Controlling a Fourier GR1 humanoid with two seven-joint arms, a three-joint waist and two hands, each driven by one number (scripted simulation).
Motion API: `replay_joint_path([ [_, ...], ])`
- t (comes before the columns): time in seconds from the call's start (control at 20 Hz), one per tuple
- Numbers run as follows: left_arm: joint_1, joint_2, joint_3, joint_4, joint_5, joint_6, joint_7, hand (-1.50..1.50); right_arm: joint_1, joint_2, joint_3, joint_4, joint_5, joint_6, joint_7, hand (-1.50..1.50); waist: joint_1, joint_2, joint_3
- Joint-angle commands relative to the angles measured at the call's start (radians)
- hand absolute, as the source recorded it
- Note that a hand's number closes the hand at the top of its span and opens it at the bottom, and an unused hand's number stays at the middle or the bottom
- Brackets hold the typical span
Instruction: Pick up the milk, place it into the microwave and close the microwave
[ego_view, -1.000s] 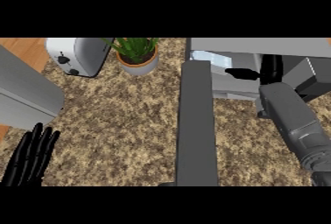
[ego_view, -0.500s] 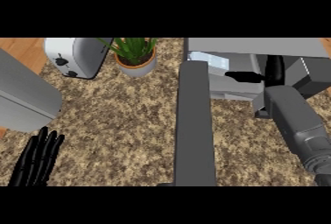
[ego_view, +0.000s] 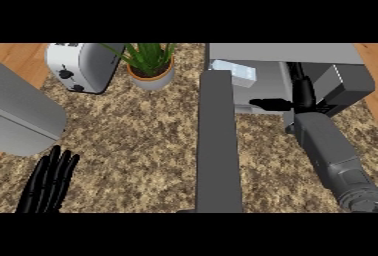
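Observation:
The milk (ego_view: 238, 74), a small white and pale blue carton, stands inside the open microwave (ego_view: 280, 52) at the upper right, near the left of its cavity. The microwave's grey door (ego_view: 218, 145) hangs open and juts toward me as a long narrow slab. My right hand (ego_view: 299, 100) is at the cavity's mouth to the right of the carton and apart from it. Its fingers point straight up and its thumb sticks out to the left, so it is open and holds nothing. My left hand (ego_view: 49, 181) rests open at the lower left, fingers up.
A silver toaster (ego_view: 80, 66) and a potted green plant (ego_view: 150, 65) stand at the back left on the speckled counter (ego_view: 140, 135). A grey appliance (ego_view: 26, 117) fills the left edge. The open door splits the counter between my two hands.
My right hand has drawn back a little toward me from the cavity, leaving the milk inside. The left hand has drifted slightly to the right.

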Motion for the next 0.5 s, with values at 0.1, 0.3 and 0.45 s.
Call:
replay_joint_path([
  [0.1, 0.027, 0.006, 0.007, -0.006, 0.023, -0.014, -0.030, -1.50, 0.108, 0.008, -0.013, 0.004, -0.027, 0.026, 0.024, -1.50, -0.022, 0.004, 0.011],
  [0.3, 0.019, 0.018, 0.031, -0.030, 0.048, -0.012, 0.017, -1.50, 0.199, 0.079, 0.003, -0.038, -0.035, 0.048, -0.024, -1.50, -0.033, 0.000, 0.011],
  [0.45, 0.043, -0.005, -0.046, -0.062, -0.012, 0.030, 0.039, -1.50, 0.251, 0.067, 0.020, -0.056, -0.033, 0.118, -0.037, -1.50, -0.030, 0.001, 0.012],
])
